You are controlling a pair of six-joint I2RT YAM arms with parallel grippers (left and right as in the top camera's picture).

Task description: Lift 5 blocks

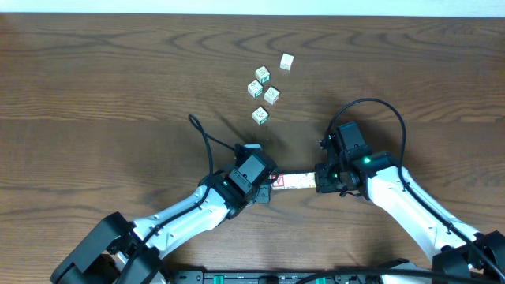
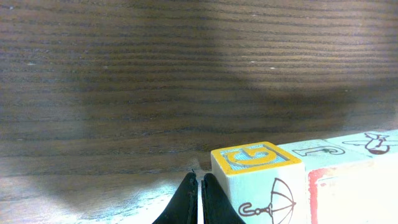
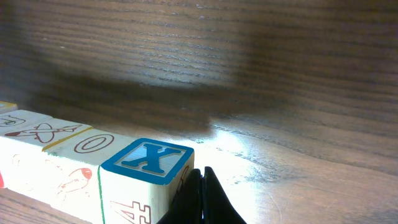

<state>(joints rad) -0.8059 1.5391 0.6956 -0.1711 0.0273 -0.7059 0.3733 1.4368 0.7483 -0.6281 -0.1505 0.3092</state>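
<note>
A short row of alphabet blocks [image 1: 296,181] lies end to end between my two grippers. The left gripper [image 1: 271,181] is shut, its closed tips [image 2: 199,190] against the outer side of a cream block with a yellow-framed top and an umbrella print [image 2: 255,158]. Beside that block is a red-edged face [image 2: 348,196]. The right gripper [image 1: 317,180] is also shut, its tips [image 3: 202,186] against the side of a white block with a blue X [image 3: 149,158]. More cream blocks [image 3: 56,140] run left from it. Whether the row touches the table cannot be told.
Several loose pale cubes with green or tan prints [image 1: 262,76] are scattered at the back centre of the dark wooden table [image 1: 95,95], the nearest [image 1: 260,116] just beyond the left gripper. A black cable [image 1: 203,136] loops behind the left arm.
</note>
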